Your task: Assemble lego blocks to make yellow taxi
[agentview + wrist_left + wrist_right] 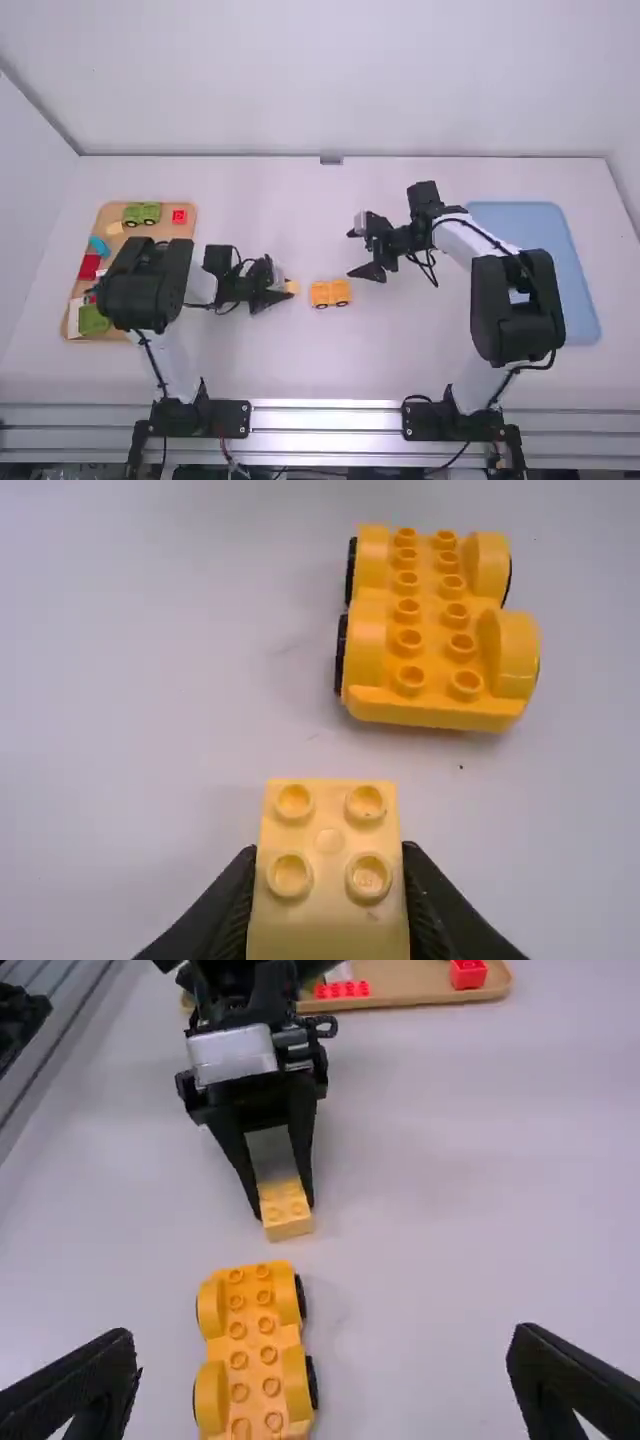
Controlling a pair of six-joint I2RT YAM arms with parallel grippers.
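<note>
My left gripper (282, 290) is shut on a light yellow block (292, 287), just left of the orange-yellow car base (330, 293) on the table. In the left wrist view, the gripper (328, 890) pinches the studded block (330, 830) by its sides, studs up, apart from the wheeled base (435, 630). In the right wrist view the same block (285, 1210) sits between the left arm's fingertips, near one end of the base (255, 1350). My right gripper (360, 253) is beyond the base and to its right; its own view shows the gripper (325, 1360) open, nothing between its fingers.
A wooden tray (184, 232) at the left holds green, red, blue and other blocks, partly under the left arm. A blue tray (575, 270) lies at the right, partly behind the right arm.
</note>
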